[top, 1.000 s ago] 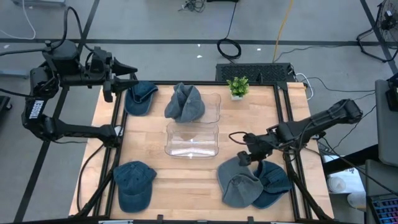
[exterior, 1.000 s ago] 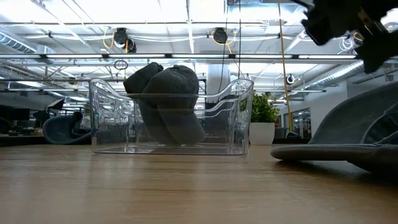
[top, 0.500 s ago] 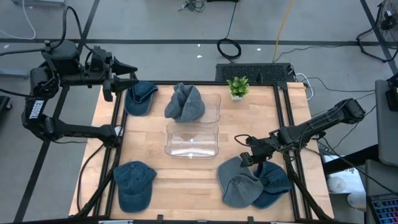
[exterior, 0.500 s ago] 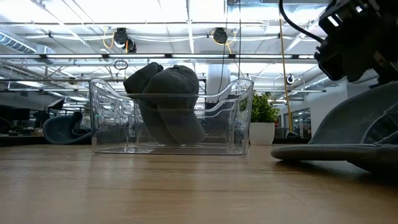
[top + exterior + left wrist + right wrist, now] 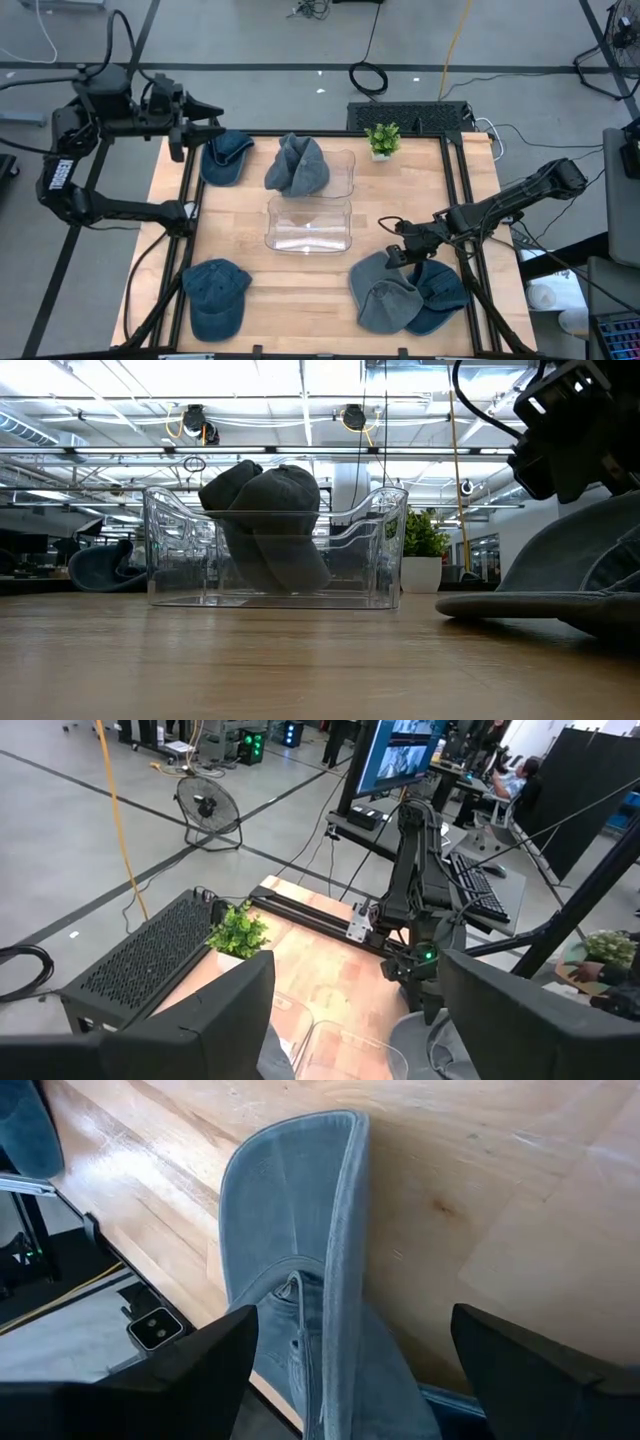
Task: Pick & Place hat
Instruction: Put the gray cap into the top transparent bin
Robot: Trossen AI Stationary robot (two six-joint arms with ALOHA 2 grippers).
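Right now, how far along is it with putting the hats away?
One grey hat already sits in the far clear bin. The right end effector hangs open over the grey cap, nothing gripped. The near bin is empty; four hats remain on the table.

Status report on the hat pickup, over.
Right tool open, poised over grey cap, nothing held. Left tool open, waiting by far-left table corner. One cap already in far clear bin. Nothing in the way.

The right tool (image 5: 391,252) has come down and now hangs with fingers apart just over the back rim of the grey cap (image 5: 383,295). In the low view it has dropped closer to the cap's crown.
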